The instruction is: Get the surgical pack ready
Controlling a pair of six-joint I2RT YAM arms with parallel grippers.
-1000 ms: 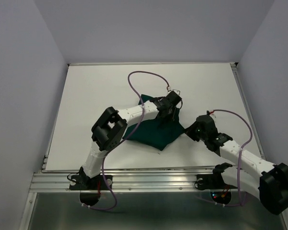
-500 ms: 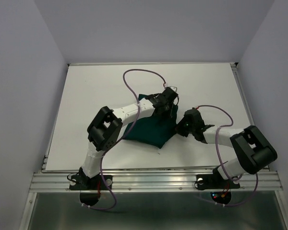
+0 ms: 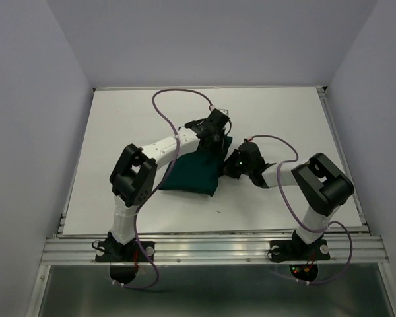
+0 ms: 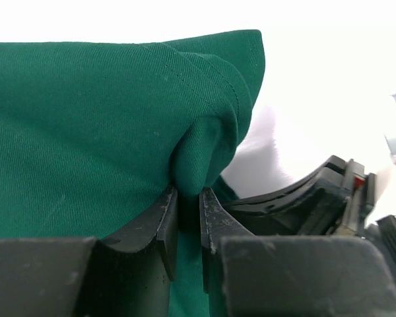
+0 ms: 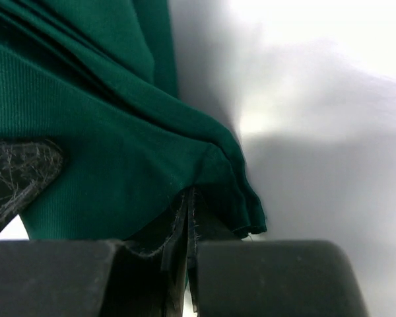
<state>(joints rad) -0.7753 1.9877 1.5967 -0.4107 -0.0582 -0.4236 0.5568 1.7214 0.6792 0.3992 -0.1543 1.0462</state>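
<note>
L gripper (image 4: 189,198) jaws clenched on bunched drape (image 3: 188,177) fold; R gripper (image 5: 188,205) pinches its hem alongside; prob. paired grip so edge lifts evenly w/o sagging.

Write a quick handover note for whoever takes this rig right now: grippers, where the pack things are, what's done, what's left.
The left gripper is shut on a fold at the far edge of the drape.
The right gripper is shut on the drape's right edge.
The drape lies folded over itself mid-table. No tray, scissors, forceps or gauze show; whether any lie under it cannot be told.
Done: both arms grip the cloth.
Left: probably finish the fold, then release.
</note>
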